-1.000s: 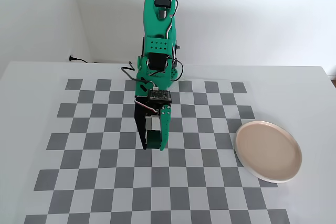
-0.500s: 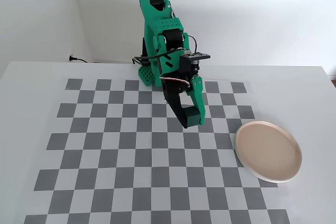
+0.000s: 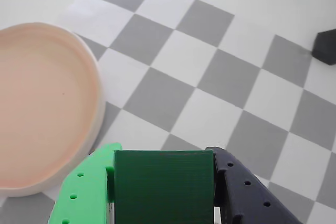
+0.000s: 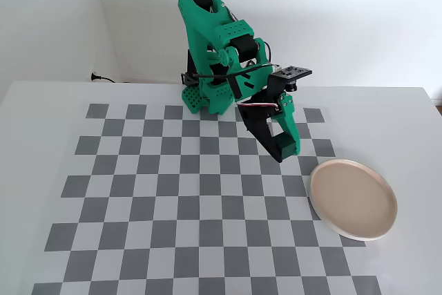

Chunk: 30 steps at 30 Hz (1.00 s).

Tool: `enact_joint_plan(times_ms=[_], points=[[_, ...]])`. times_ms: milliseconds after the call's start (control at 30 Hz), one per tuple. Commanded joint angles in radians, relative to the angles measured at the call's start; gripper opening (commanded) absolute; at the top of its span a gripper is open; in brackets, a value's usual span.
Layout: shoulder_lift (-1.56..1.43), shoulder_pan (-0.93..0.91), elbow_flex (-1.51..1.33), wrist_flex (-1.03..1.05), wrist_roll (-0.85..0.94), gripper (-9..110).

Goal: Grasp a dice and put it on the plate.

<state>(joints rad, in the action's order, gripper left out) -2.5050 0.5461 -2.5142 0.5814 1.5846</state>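
Observation:
In the wrist view my gripper (image 3: 164, 156) is shut on the dark green dice (image 3: 164, 187), held between the bright green finger (image 3: 86, 190) on the left and the black finger (image 3: 247, 192) on the right. The pale pinkish plate (image 3: 42, 108) lies at the left of that view, close beside the green finger. In the fixed view the gripper (image 4: 284, 155) holds the dice (image 4: 287, 145) above the checkered board, up and left of the plate (image 4: 353, 198), which is empty.
The grey-and-white checkered mat (image 4: 173, 191) covers the white table. The green arm base (image 4: 207, 94) stands at the back centre. A dark object (image 3: 326, 46) shows at the right edge of the wrist view.

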Motion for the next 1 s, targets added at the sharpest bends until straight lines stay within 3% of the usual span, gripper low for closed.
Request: enact_joint_plan(times_ms=[0,800,867,967], points=[[0.104,0.067,0.209,-0.034,-0.026,-4],[0.861,0.293,0.64,-0.27,-0.049,-4],[0.919,0.307,0.672,-0.276,-0.061,1],[0.983,0.324,0.719,-0.275,-0.081,21]])
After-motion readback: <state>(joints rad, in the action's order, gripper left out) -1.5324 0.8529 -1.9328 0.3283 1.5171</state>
